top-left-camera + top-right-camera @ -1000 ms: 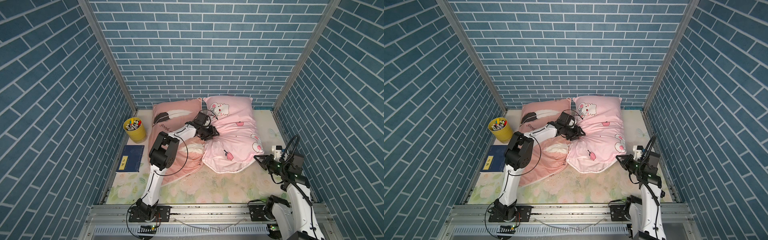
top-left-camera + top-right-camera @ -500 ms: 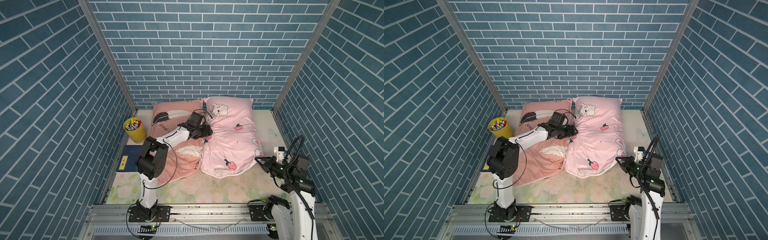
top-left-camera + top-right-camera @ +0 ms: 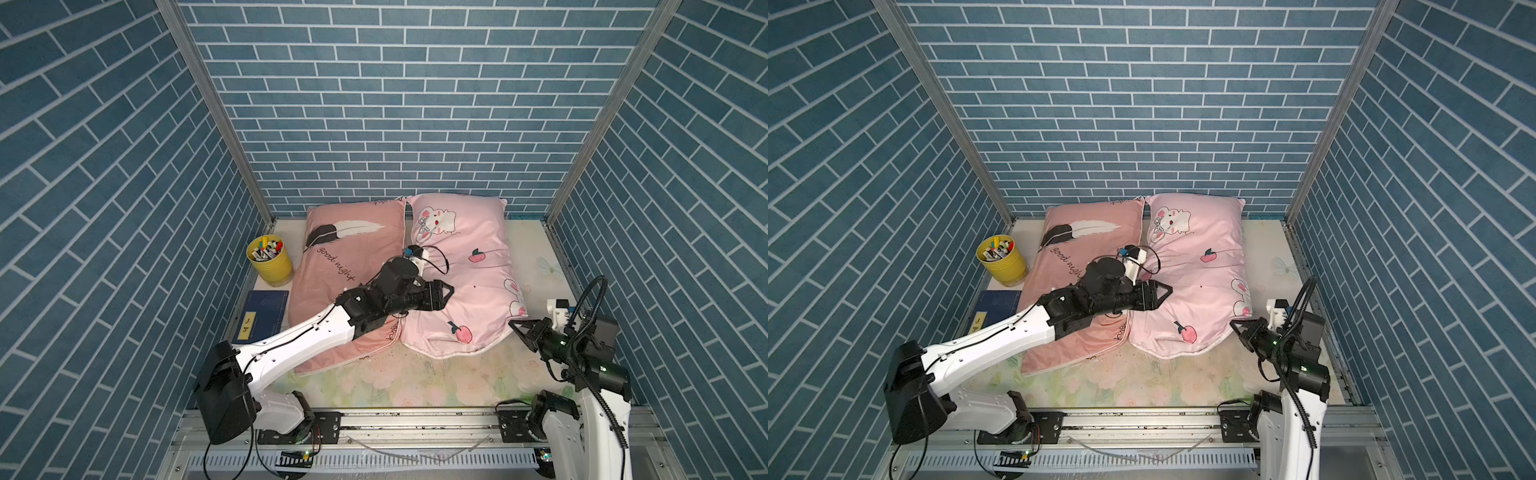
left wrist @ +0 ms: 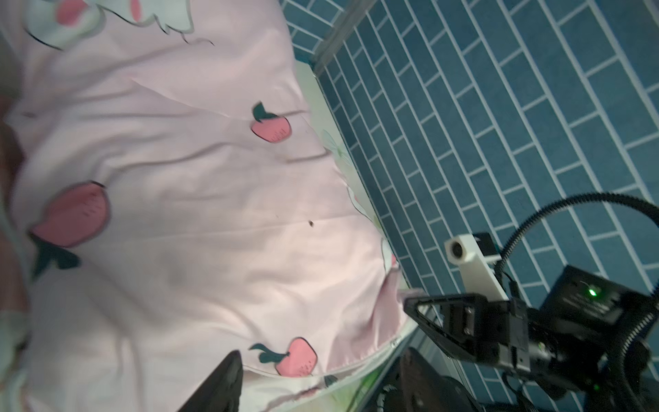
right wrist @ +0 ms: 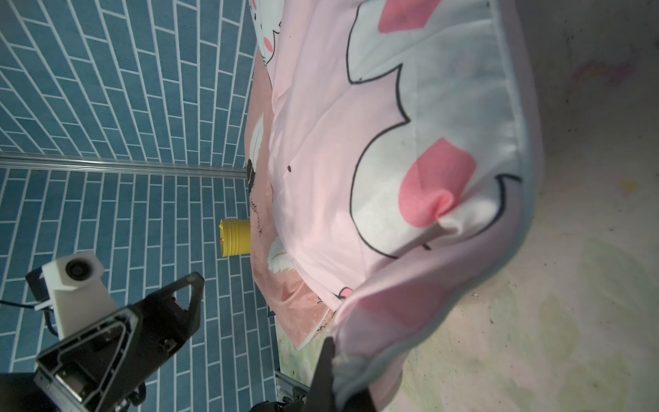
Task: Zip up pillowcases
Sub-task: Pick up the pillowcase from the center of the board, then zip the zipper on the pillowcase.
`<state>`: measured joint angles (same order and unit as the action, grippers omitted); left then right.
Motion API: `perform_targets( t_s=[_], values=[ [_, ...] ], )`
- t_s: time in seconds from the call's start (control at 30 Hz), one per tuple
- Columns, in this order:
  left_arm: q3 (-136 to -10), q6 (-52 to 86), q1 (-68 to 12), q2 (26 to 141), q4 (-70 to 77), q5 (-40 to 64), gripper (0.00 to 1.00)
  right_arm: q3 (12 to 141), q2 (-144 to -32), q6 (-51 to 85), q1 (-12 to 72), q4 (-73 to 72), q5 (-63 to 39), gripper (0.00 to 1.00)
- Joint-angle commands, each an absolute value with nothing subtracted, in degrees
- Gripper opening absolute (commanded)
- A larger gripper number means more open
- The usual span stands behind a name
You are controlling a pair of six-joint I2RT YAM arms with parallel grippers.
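By the left wall, a yellow cup (image 3: 269,261) and a blue book (image 3: 262,315) sit just beside the salmon-pink pillowcase (image 3: 318,299). Its long edge presses against the light-pink pillowcase (image 3: 478,286). My left gripper (image 3: 449,293) hovers just past that seam over the light-pink one, jaws apart and empty. My right gripper (image 3: 515,326) is pinched tight on that case's near right corner, holding it raised off the mat (image 3: 415,382). The mat lies bare before both near edges and along the right wall.
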<state>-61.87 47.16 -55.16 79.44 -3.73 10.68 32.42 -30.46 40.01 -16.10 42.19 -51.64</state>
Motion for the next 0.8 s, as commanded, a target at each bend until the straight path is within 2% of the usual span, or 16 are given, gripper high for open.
perform_targets(
  t_s=[0.0, 0.13, 0.3, 0.53, 0.77],
  values=[
    [-57.58, 57.8, -58.34, 82.35, 10.91, 14.13, 0.64, 32.32, -28.98, 37.29, -15.47, 44.83, -53.14, 0.0],
    [-57.24, 62.4, -62.9, 85.97, 18.93, 14.7, 0.59, 32.07, -27.3, 35.92, -15.47, 47.3, -53.53, 0.0],
    [-53.73, 72.02, -67.38, 93.84, 36.34, 14.55, 0.54, 31.04, -26.88, 38.9, -15.45, 48.42, -54.36, 0.0],
    [-52.01, 76.56, -68.4, 101.33, 45.27, 14.44, 0.49, 29.58, -24.94, 43.72, -15.43, 46.02, -56.17, 0.0],
    [-51.24, 78.64, -68.38, 102.74, 47.72, 13.98, 0.45, 27.67, -23.16, 46.53, -15.38, 44.23, -56.95, 0.0]
  ],
)
